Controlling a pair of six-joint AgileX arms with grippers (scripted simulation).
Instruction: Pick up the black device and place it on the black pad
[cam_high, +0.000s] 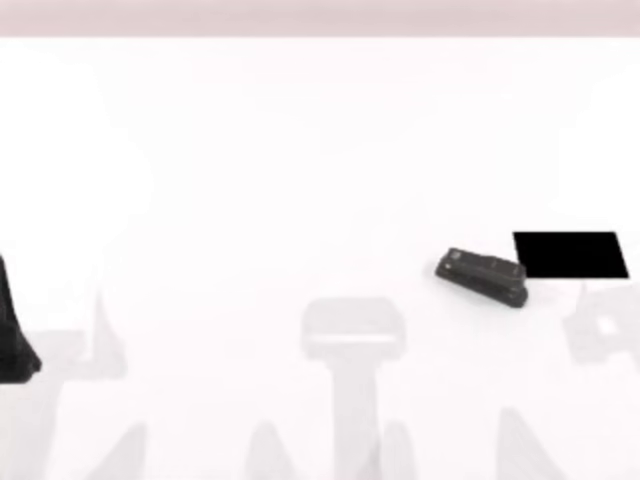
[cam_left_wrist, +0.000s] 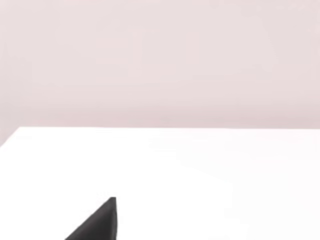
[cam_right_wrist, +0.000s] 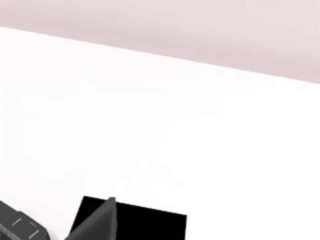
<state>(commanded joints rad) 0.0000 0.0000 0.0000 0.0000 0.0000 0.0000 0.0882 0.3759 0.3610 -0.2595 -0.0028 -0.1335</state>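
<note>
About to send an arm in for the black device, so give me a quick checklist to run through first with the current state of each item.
1. Black device free on the table, nothing gripping it: ok.
2. Black pad top bare: ok.
3. Device clear of pad: cannot tell, its right end sits at the pad's corner.
4. Right gripper fingers open: cannot tell.
5. Left gripper parked at the left edge: ok.

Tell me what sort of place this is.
Probably a rendered tabletop test scene, not a real room: a bare white table, a plain pinkish backdrop, and only a black device beside a flat black pad.
</note>
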